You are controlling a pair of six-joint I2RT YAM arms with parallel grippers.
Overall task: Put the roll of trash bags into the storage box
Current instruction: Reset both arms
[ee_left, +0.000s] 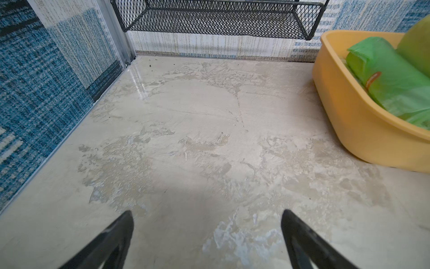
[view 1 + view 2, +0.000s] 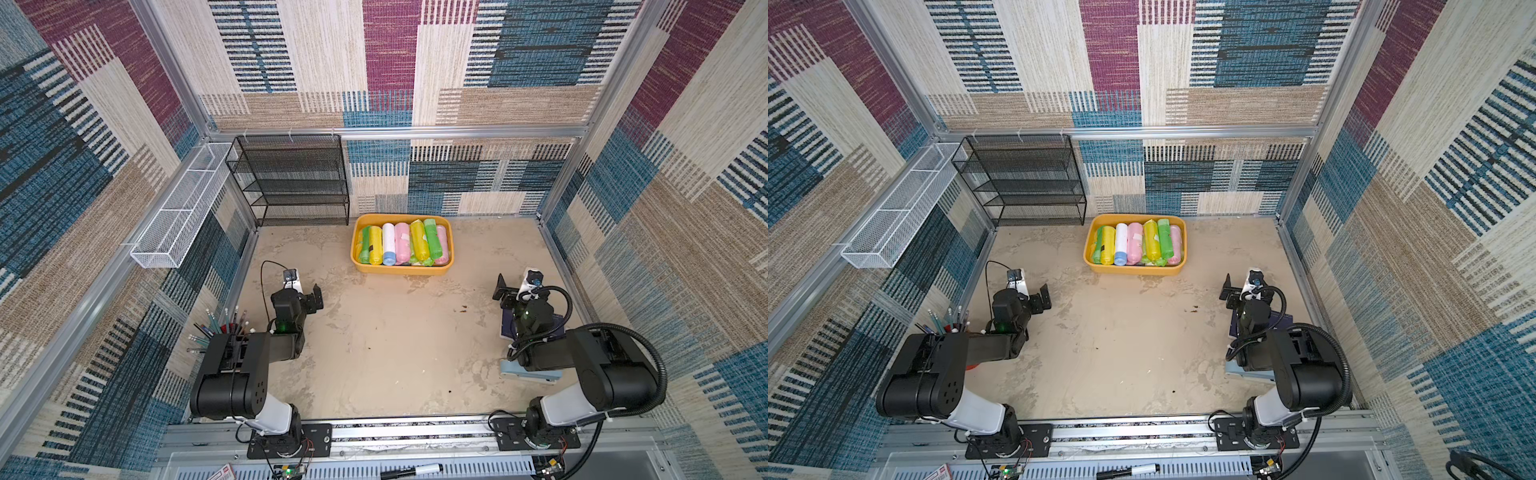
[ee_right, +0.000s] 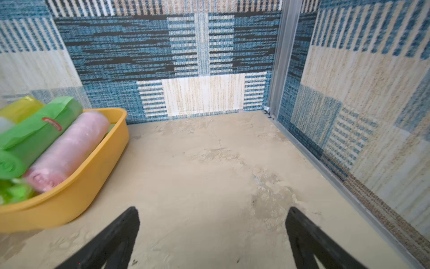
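The rolls of trash bags (image 2: 402, 243) are lying packed inside the storage box (image 2: 401, 270), so the job is looking finished. The left hand (image 2: 316, 296) and right hand (image 2: 502, 291) are hovering clear of it, spread and empty.

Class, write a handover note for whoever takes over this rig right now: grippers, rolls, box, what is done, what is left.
Left gripper: open, empty, above bare table.
Right gripper: open, empty.
Box: at the table's back, next to the rack.
Rolls: packed side by side in the box.
Done: no roll shows outside the box.
Left: likely nothing; the arms hide some table, so check there.
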